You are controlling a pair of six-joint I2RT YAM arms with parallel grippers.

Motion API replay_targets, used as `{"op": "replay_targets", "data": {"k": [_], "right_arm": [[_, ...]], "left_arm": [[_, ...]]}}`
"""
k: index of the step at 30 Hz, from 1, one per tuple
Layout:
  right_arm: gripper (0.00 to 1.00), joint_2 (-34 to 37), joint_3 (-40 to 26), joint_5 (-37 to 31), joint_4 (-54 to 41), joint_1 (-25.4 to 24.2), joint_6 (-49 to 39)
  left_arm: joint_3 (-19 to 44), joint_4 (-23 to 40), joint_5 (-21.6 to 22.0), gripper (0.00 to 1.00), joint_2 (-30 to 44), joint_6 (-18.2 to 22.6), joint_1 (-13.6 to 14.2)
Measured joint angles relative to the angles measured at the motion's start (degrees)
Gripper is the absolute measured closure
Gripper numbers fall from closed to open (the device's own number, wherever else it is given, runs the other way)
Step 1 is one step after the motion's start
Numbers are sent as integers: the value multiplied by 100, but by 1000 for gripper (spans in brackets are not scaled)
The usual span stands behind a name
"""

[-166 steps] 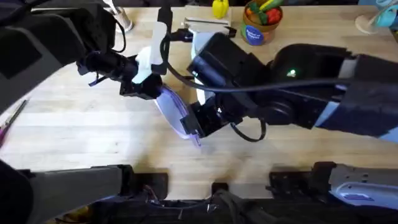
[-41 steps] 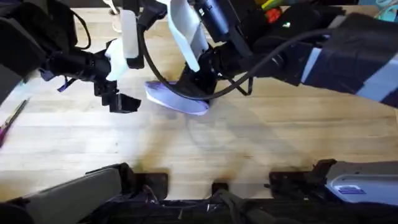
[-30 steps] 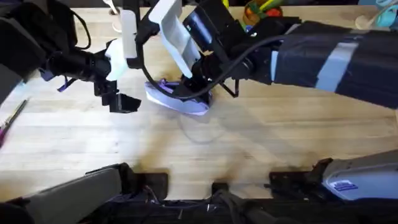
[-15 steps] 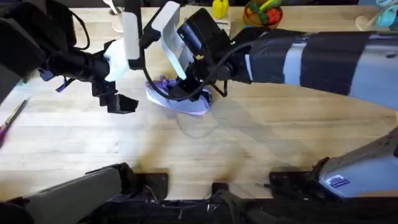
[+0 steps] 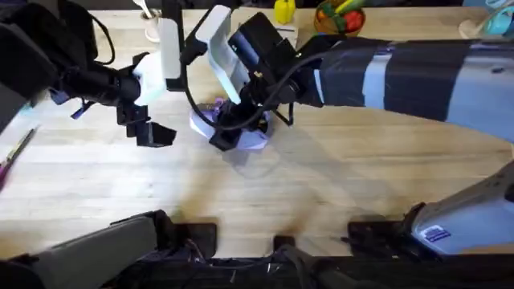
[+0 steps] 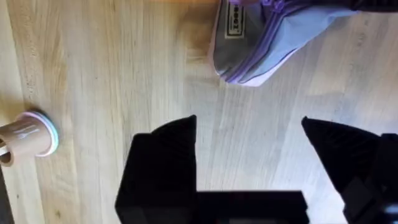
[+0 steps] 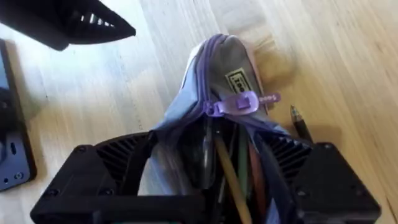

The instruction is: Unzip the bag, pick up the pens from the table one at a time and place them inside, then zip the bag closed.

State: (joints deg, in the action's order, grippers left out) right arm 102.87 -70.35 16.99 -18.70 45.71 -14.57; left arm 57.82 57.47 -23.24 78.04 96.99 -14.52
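The table (image 5: 337,185) is carrying the bag (image 7: 211,93), half-zipped, pens (image 7: 227,168) showing inside. The right gripper (image 7: 205,180) is open around its near end, not gripping it. One pen tip (image 7: 301,124) is lying outside. The left gripper (image 6: 249,162) is hanging spread, near, apart.

Compared with five and a half seconds ago, the bag (image 5: 233,131) lies farther back on the surface (image 5: 337,185), no longer at the centre front. The right claw (image 5: 229,135) has travelled with it and now straddles the bag's open end, fingers set against both sides. The left claw (image 5: 152,132), which previously held the bag's far end, has let go and now stands spread and empty just to the left of it, apart from the fabric.
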Motion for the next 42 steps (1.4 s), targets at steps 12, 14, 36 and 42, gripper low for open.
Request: {"op": "replay_targets", "data": {"k": [12, 14, 36, 42], "right_arm": [[5, -1163, -343, -323, -723, -270, 393], [4, -1535, -397, -528, -911, -544, 409], [3, -461, -476, -1098, -1329, -1789, -4401], [4, -104, -476, -548, -1253, -1949, -4727]], "left_arm": [[0, 0, -162, 7, 0, -28, 2], [0, 0, -164, 7, 0, -28, 2], [0, -22, -165, 7, 0, -28, 2], [0, -24, -164, 7, 2, -28, 2]]}}
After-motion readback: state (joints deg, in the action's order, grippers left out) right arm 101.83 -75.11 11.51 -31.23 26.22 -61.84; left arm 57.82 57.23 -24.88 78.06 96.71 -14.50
